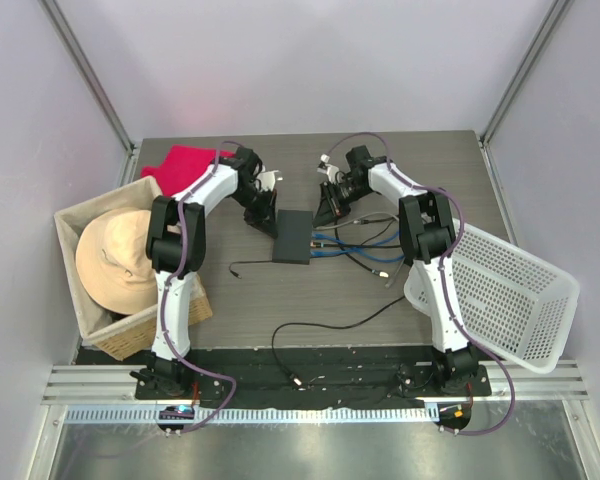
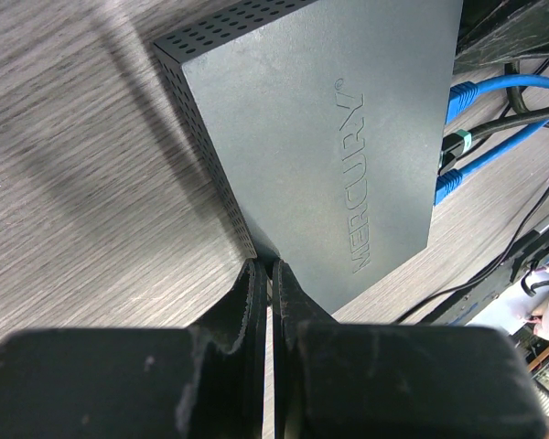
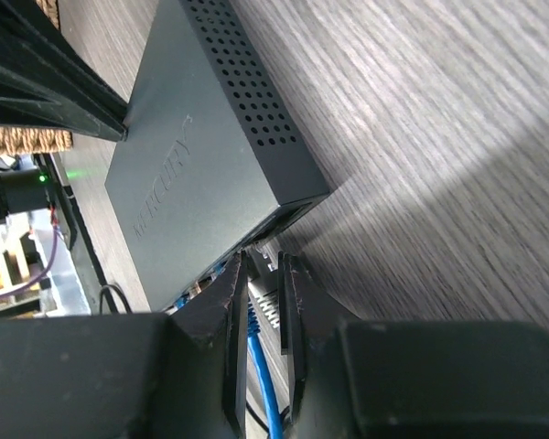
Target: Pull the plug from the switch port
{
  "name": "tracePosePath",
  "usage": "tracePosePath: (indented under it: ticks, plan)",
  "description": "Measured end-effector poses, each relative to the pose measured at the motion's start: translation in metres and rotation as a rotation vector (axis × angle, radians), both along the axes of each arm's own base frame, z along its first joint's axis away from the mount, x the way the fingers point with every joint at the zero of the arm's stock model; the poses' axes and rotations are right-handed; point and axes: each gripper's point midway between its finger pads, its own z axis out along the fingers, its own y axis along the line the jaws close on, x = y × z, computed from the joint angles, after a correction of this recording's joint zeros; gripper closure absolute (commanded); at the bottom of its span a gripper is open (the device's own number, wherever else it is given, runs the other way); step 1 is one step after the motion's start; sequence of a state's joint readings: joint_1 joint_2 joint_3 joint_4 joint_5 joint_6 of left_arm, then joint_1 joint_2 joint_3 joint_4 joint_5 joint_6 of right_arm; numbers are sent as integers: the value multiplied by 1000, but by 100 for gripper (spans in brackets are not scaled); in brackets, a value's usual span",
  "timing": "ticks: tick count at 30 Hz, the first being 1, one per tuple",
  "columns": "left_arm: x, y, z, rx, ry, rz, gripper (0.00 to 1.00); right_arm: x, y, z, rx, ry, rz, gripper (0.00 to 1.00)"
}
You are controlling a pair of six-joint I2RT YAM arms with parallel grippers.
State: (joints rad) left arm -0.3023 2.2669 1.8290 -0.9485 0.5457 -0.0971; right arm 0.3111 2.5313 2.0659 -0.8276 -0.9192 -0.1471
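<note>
While the overhead view is read first, the switch [image 1: 293,237] is seen lying flat at mid-bench [image 1: 240,305], between the two hands. The left hand [image 1: 269,224] is set at its left edge and the right hand [image 1: 328,213] at its far right corner. Blue cables [image 1: 345,248] fan out from the right edge beneath that hand. A wicker basket [image 1: 100,200] holding a straw hat [image 1: 115,260] is noted at the left, with a red cloth [image 1: 192,160] behind it. A white plastic basket [image 1: 510,290] sits at the right, and a loose black cable [image 1: 325,325] lies nearer the bases.

Left wrist view: the left hand is closed completely, with nothing held. Its tips are pressed against a side edge of the switch. Blue plugs [image 2: 454,99] are seated along the opposite edge, well apart from it.

Right wrist view: the fingers of the right hand are held a narrow slit apart, tips just at the port-side corner. A blue cable is seen through the slit. The ports are shadowed and partly covered, so whether a plug is clamped cannot be told.
</note>
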Motion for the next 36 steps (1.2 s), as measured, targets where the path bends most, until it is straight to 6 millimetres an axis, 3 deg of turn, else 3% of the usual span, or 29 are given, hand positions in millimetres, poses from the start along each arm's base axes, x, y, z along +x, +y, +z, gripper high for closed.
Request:
tracePosePath:
  ticks: [9,16,36]
  plan:
    - [0,-1,0,7,-3,-3,100,0,0,1,2,25,41,98]
    - [-1,-6,1,3,-11,-17,100,-13,-10,-1,-6,52,64,99]
    - [-3,-12,1,0,-16,-33,100,-26,-22,-2,-24,101,155,99]
